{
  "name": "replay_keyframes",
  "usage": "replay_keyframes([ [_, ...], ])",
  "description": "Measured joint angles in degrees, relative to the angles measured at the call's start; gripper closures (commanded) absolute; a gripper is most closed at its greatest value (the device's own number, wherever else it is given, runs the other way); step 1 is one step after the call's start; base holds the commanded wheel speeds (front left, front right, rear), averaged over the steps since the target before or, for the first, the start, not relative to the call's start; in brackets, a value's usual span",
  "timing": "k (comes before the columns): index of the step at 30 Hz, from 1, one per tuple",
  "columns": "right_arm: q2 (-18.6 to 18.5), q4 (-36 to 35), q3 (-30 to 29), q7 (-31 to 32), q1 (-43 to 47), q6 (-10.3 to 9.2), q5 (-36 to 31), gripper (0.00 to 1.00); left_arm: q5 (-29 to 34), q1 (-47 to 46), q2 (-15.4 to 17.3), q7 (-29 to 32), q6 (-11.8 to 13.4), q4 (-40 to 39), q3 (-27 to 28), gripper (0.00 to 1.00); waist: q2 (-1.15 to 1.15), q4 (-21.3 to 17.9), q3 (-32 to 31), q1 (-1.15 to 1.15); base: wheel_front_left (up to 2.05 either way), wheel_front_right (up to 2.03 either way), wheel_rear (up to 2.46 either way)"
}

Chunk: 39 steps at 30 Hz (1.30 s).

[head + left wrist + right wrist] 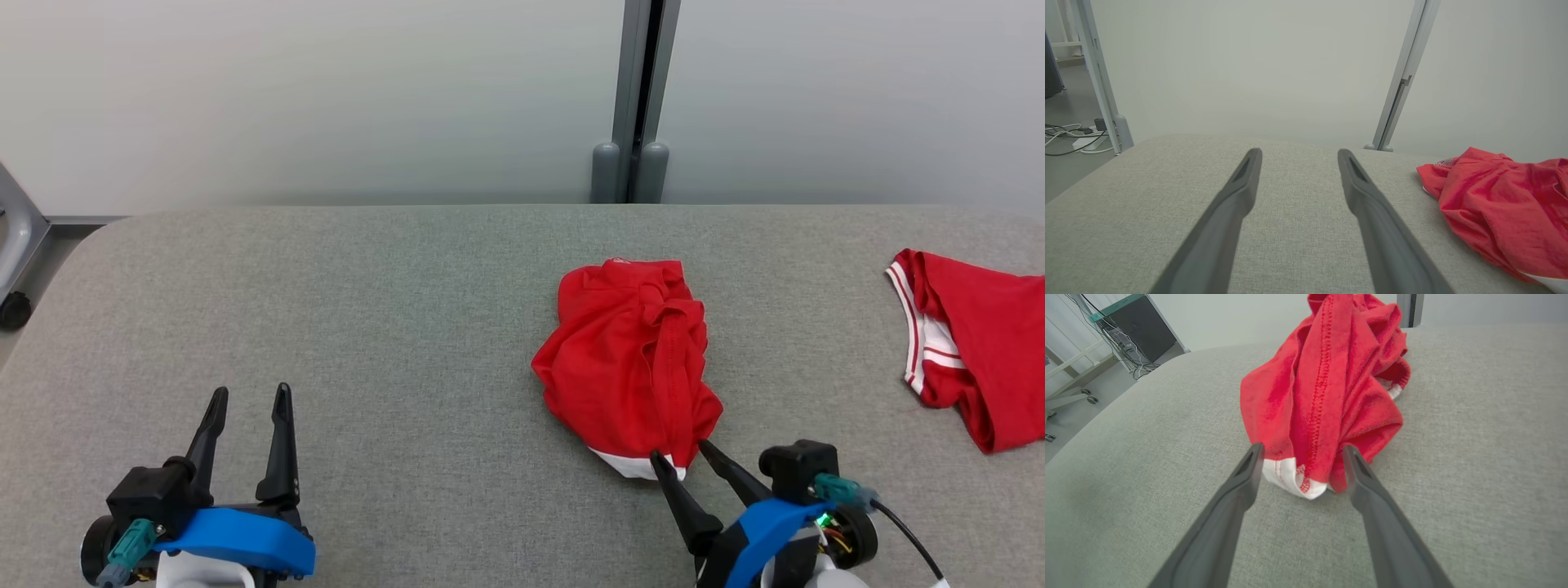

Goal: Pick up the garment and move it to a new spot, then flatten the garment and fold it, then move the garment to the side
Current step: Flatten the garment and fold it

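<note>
The right gripper (680, 451) sits low over the grey fabric surface (367, 327) with its two dark fingers apart, and the garment (629, 367) lies directly ahead of its tips. The garment is a crumpled red heap, bunched rather than spread, with a stitched seam running along its top toward the gripper. In the right wrist view the garment (1327, 396) rises just beyond the right gripper (1303, 447), and the white band (1290, 479) at the nearest edge of the cloth lies in the gap between the two tips. The fingers flank that edge, one on each side, not closed on it; whether either tip touches the cloth I cannot tell.

The left gripper (251, 391) is well apart from the heap, its fingers also spread, with bare surface between them. In the left wrist view the left gripper (1299, 152) points across the surface (1147, 228) toward a pale wall, and the garment (1502, 220) lies off to the right of its fingers, clear of them.

A second red garment (980, 359), white-striped at its edge, lies farther out on the right gripper's right side, well apart from the heap and partly cut off by the picture's edge. A grey post (641, 98) stands beyond the far edge of the surface, ahead of the right gripper
</note>
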Motion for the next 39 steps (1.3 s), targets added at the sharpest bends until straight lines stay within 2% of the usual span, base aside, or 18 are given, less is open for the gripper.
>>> replay_keyframes([
  [9, 0.7, 9.9, 2.0, -0.9, -6.4, 0.0, 0.4, 0.0, 0.4, -1.1, -0.2, 0.0, -0.4, 0.3, -0.3, 0.0, 0.0, 0.9, 1.3, 0.0, 0.0, 0.0, 0.0],
  [19, 1.3, 11.9, 6.9, -3.4, -8.2, 0.0, 2.4, 0.01, 0.4, -1.2, -0.3, 0.0, -0.5, 0.2, -0.1, 0.0, 0.0, 0.7, 1.8, 0.0, 0.0, 0.0, 0.0],
  [21, 1.4, 11.9, 7.5, -3.8, -8.8, 0.0, 2.4, 0.31, 0.4, -1.2, -0.3, 0.0, -0.5, 0.1, 0.0, 0.0, 0.0, 0.6, 1.8, 0.0, 0.0, 0.0, 0.0],
  [22, 1.4, 12.0, 7.7, -3.9, -9.0, 0.0, 2.5, 0.51, 0.4, -1.2, -0.3, 0.0, -0.5, 0.1, 0.0, 0.0, 0.0, 0.5, 1.7, 0.0, 0.0, 0.0, 0.0],
  [23, 1.4, 12.4, 8.0, -4.1, -9.3, 0.0, 2.7, 0.53, 0.4, -1.2, -0.3, 0.0, -0.5, 0.1, 0.0, 0.0, 0.0, 0.5, 1.7, 0.0, 0.0, 0.0, 0.0],
  [24, 1.4, 12.8, 8.3, -4.1, -9.7, 0.0, 2.9, 0.62, 0.4, -1.2, -0.3, 0.0, -0.5, 0.1, 0.0, 0.0, 0.0, 0.4, 1.7, 0.0, 0.0, 0.0, 0.0],
  [25, 1.3, 13.3, 8.7, -4.1, -10.2, 0.0, 2.8, 0.73, 0.5, -1.3, -0.4, 0.0, -0.6, 0.2, 0.0, 0.0, 0.0, 0.4, 1.7, 0.0, 0.0, 0.0, 0.0],
  [26, 1.2, 13.9, 9.0, -4.1, -10.6, 0.0, 2.9, 0.93, 0.5, -1.3, -0.4, 0.0, -0.6, 0.2, -0.1, 0.0, 0.0, 0.4, 1.6, 0.0, 0.0, 0.0, 0.0],
  [27, 1.1, 14.3, 9.4, -4.1, -10.9, 0.0, 2.9, 0.93, 0.5, -1.4, -0.4, 0.0, -0.7, 0.3, -0.1, 0.0, 0.0, 0.4, 1.6, 0.0, 0.0, 0.0, 0.0],
  [28, 1.0, 14.9, 9.7, -4.1, -11.3, 0.0, 2.9, 1.0, 0.5, -1.5, -0.5, 0.0, -0.9, 0.4, -0.3, 0.0, 0.0, 0.5, 1.4, 0.0, 0.0, 0.0, 0.0],
  [33, 0.7, 14.8, 10.1, -6.3, -13.2, 0.0, 3.0, 1.0, 0.6, -1.6, -0.6, 0.0, -1.0, 0.5, -0.5, 0.0, 0.0, 1.1, 0.6, 0.0, 0.0, 0.0, 0.0],
  [39, 0.0, 7.3, 12.0, -5.7, -17.4, 0.0, 2.9, 1.0, 0.7, -0.9, -0.4, 0.0, -1.0, 0.1, -0.4, 0.0, 0.0, 1.6, -0.3, 0.0, 0.0, 0.0, 0.0],
])
